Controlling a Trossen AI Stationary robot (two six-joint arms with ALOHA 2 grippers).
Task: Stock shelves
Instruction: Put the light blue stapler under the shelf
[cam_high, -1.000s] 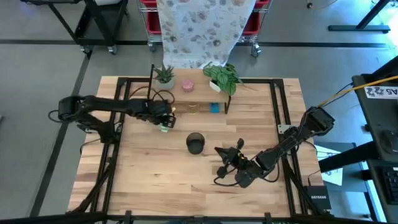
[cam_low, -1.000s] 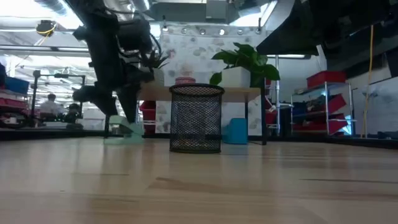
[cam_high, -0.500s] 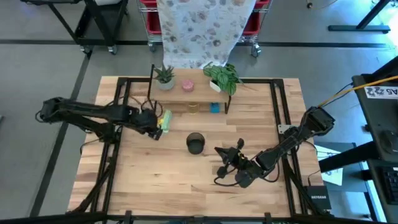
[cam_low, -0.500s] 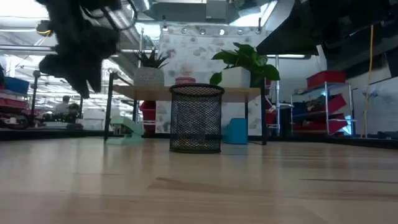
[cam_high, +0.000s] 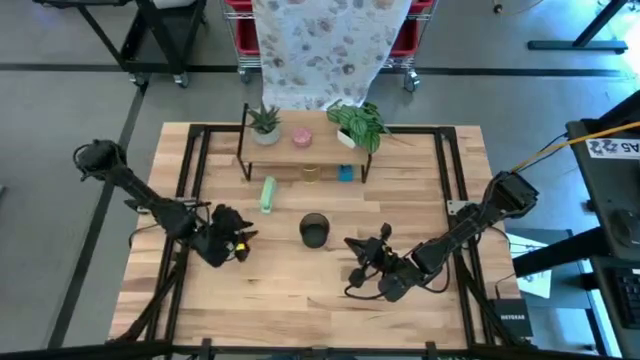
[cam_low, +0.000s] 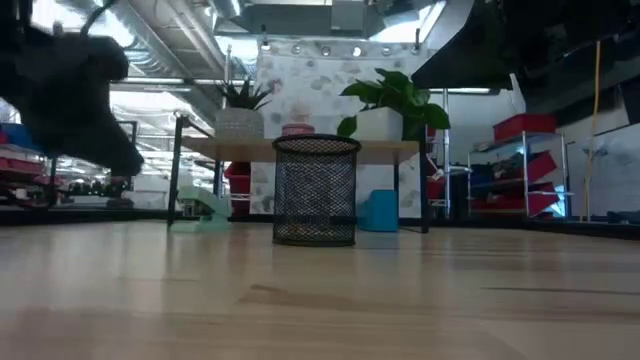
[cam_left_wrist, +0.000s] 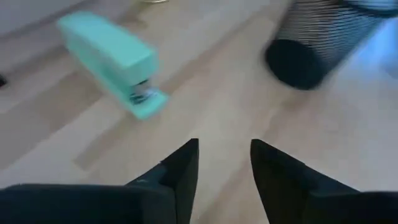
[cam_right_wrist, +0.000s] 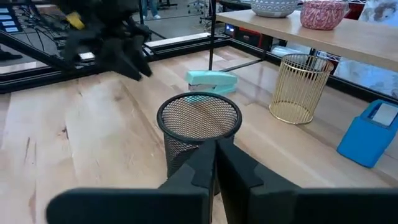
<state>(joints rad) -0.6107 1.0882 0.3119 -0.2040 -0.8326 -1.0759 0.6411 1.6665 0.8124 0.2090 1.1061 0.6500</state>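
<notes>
The shelves (cam_high: 322, 143) stand at the table's far middle, a light plank on thin black legs. A mint stapler (cam_high: 267, 194) lies flat on the table beside their left leg, also seen in the left wrist view (cam_left_wrist: 115, 65). A black mesh cup (cam_high: 314, 230) stands upright in front of the shelves. My left gripper (cam_left_wrist: 224, 158) is open, near and left of the stapler (cam_high: 238, 245), with nothing between its fingers. My right gripper (cam_right_wrist: 216, 155) is shut and empty, just right of the mesh cup (cam_right_wrist: 199, 124).
On the plank stand a succulent (cam_high: 265, 123), a pink bowl (cam_high: 301, 135) and a leafy plant (cam_high: 357, 122). Under it are a gold wire cup (cam_high: 311, 173) and a blue box (cam_high: 345, 173). Black rails (cam_high: 195, 160) run along the table's sides. Bare wood lies near the front edge.
My left gripper has drawn back from the stapler by the shelves' left leg, going toward the table's near edge and down to the left of the mesh cup. The stapler stays lying on the table where it was left.
</notes>
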